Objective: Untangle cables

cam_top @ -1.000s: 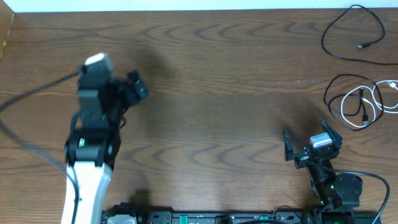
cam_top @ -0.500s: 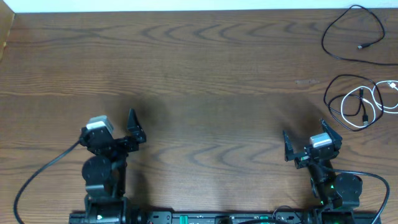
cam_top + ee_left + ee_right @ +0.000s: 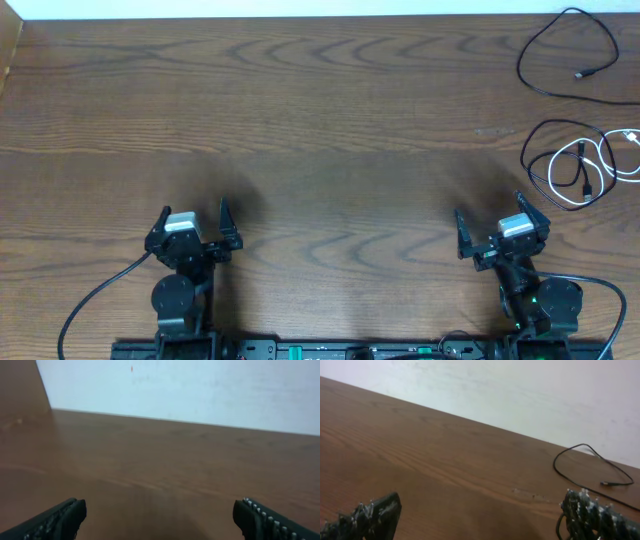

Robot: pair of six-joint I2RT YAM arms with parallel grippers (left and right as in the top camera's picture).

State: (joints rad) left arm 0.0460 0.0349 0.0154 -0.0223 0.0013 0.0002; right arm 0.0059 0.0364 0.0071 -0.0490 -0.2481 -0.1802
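At far right — black, white cables (image 3: 583, 172) overlap.

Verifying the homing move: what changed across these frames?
The left pincer, out over the left side of the table a second ago, pulled back toward the near edge as its arm folded up. It is open and empty; nothing was taken or released. Unchanged: the right pincer, open at the near edge, plus the loose black cable and the black-and-white coil at far right.

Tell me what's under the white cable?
The thin white cable lies on the brown wooden table, tangled with a thin black cable; which is underneath, I cannot tell.
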